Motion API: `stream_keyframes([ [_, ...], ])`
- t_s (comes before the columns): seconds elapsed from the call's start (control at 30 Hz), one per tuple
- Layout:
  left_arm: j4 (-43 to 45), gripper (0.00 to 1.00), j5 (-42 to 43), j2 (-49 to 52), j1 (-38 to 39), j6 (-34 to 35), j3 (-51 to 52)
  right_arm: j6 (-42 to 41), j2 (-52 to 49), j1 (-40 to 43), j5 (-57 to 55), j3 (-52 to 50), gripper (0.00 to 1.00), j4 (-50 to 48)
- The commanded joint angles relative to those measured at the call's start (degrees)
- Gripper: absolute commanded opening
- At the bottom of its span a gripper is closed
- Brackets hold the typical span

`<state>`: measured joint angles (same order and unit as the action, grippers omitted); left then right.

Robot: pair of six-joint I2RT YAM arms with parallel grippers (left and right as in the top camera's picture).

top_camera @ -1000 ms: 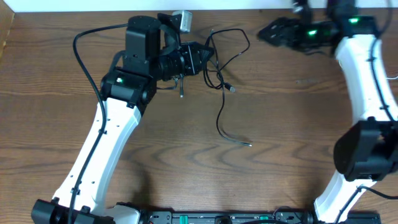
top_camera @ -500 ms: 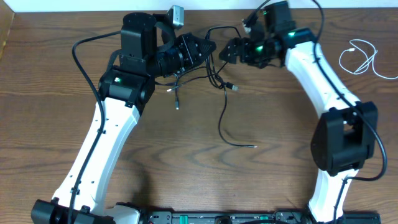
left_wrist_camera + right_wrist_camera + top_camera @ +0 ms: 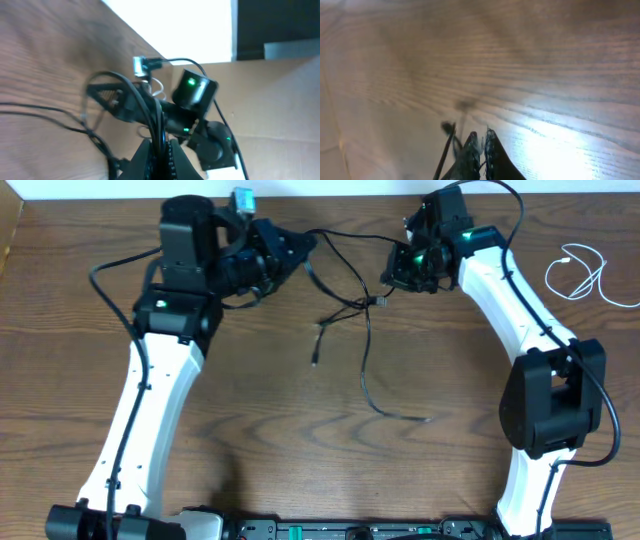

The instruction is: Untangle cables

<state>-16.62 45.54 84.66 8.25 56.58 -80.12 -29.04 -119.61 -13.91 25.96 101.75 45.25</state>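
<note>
tangle of thin black cables point(image 3: 362, 345) with small end plugs on a brown wood-grain counter point(image 3: 250, 430); all positions are given from the crossing point point(image 3: 352, 302) where the strands overlap. the left fingers point(image 3: 300, 248) sit to the left of the crossing point and a little beyond it, towards the far edge. they are closed on a black strand, which the left wrist view shows running straight in between them point(image 3: 146, 160). the right fingers point(image 3: 398, 272) sit to the right of the crossing point, slightly nearer to it than the left ones. they are drawn together to a narrow slit point(image 3: 492, 155), with a thin black strand just beside their tips. whether that strand is actually pinched cannot be told.

one strand spans from the left fingers to the right fingers along the far side of the crossing point, so its long axis runs left to right. two loose tails trail from the crossing point towards the near edge, and a small metal plug point(image 3: 380, 300) lies just to its right. the short white cable point(image 3: 580, 272) lies coiled well to the right of the crossing point, apart from the black cables and already free.

judgement: the crossing lies between the two sets of fingers, so drawing them apart along the left-right axis would pull it open, provided the right fingers do hold a strand.
</note>
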Motion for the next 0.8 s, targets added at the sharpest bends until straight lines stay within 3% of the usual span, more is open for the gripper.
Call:
stream_keyframes([
  [0.0,-2.7,0.07,1.2,-0.6,-4.1,-9.2,-1.2,4.6,1.7,6.4,1.5,-0.2,0.01,2.3],
  [0.1,-7.2,0.07,1.2,-0.6,-6.1,-19.0,-1.2,7.5,4.0,11.6,1.4,-0.2,0.01,5.5],
  [0.3,-13.6,0.07,1.1,-0.5,-8.3,-30.6,-1.2,9.4,6.0,21.3,1.4,-0.2,0.01,10.4],
  [0.57,-23.7,0.08,-5.9,-0.5,-8.2,-33.1,-1.2,10.8,6.0,24.2,2.9,-0.2,0.01,14.0],
  [0.77,-24.2,0.08,-5.9,-0.4,-6.6,-36.0,-1.1,19.5,6.9,19.4,16.8,1.3,0.01,12.4],
])
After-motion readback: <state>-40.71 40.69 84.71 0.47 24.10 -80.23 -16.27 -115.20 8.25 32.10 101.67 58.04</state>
